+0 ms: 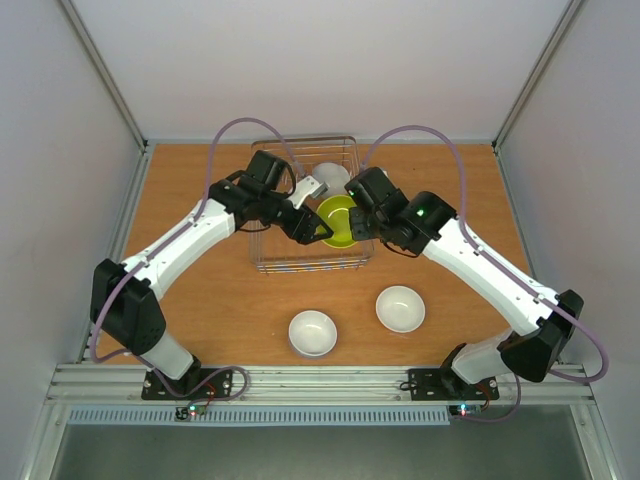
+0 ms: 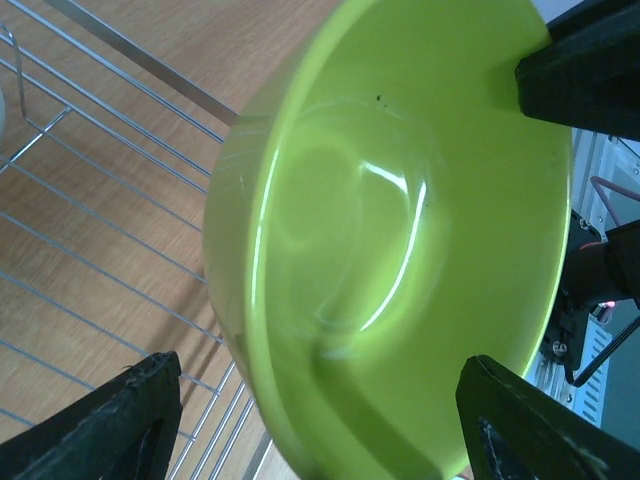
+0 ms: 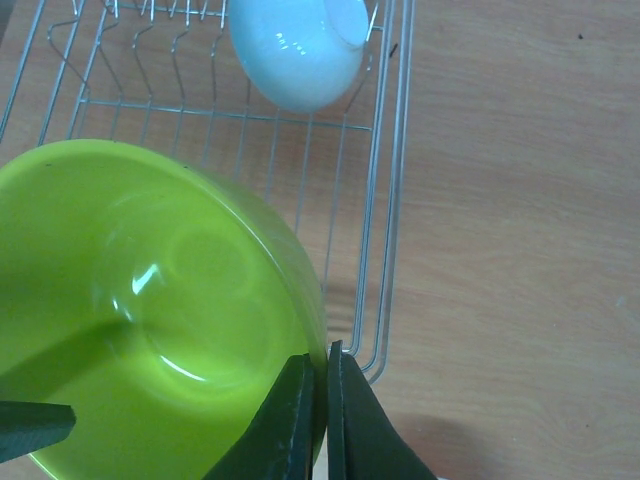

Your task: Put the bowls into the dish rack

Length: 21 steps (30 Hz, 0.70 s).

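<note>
Dish rack [image 1: 290, 262] taken as landmark. Yellow-green bowl [image 1: 340, 222] held tilted above rack, right half. Pale bowl [image 1: 332, 178] leaned at rack far end. White bowl [image 1: 313, 332] and second white bowl [image 1: 400, 308] placed outside rack, near side. Right gripper [image 3: 320, 365] pinched on yellow-green bowl rim. Left gripper [image 2: 315, 385] spread wide, same bowl seen between fingers.

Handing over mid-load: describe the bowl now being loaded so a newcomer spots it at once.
Find the dish rack at the far middle of the table. Above its near right part is the yellow-green bowl, rim pinched by the right gripper. It alone is coloured: the pale bowl behind it and two white bowls on the table are not.
</note>
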### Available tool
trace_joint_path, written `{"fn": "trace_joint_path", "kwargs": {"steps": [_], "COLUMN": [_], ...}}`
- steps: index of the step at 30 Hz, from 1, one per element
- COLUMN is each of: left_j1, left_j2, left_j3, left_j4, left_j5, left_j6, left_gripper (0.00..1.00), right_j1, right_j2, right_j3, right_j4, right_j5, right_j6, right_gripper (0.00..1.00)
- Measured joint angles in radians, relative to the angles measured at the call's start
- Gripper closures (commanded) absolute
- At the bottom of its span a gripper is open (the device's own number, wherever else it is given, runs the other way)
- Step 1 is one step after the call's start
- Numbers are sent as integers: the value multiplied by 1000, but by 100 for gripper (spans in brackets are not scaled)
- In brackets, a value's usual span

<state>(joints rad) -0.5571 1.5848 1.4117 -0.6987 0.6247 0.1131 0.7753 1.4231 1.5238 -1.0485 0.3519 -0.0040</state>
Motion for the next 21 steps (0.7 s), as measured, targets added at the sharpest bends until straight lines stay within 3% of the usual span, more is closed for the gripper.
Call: {"fn": "trace_joint_path", "kwargs": {"steps": [4, 9, 16, 19, 21], "left_j1": [0, -2, 4, 12, 16], "left_j2": [0, 8, 23, 33, 44], "left_j3": [-6, -7, -8, -12, -15], "left_j4": [0, 6, 13, 22, 34], "left_j5": [-3, -5, -38, -72, -98], "left_j6": [0, -2, -21, -50, -57], "left_gripper": [28, 39, 76, 96, 99], "right_j1": [0, 0, 14, 29, 40], "right_j2": [5, 6, 6, 6, 6], "right_j3": [0, 0, -5, -10, -11], "right_j4": [10, 26, 40, 37, 46], "right_j5": [-18, -51, -82, -105, -125], "right_j6": [-8, -15, -17, -16, -12], "right_gripper": [99, 99, 99, 99, 99]}}
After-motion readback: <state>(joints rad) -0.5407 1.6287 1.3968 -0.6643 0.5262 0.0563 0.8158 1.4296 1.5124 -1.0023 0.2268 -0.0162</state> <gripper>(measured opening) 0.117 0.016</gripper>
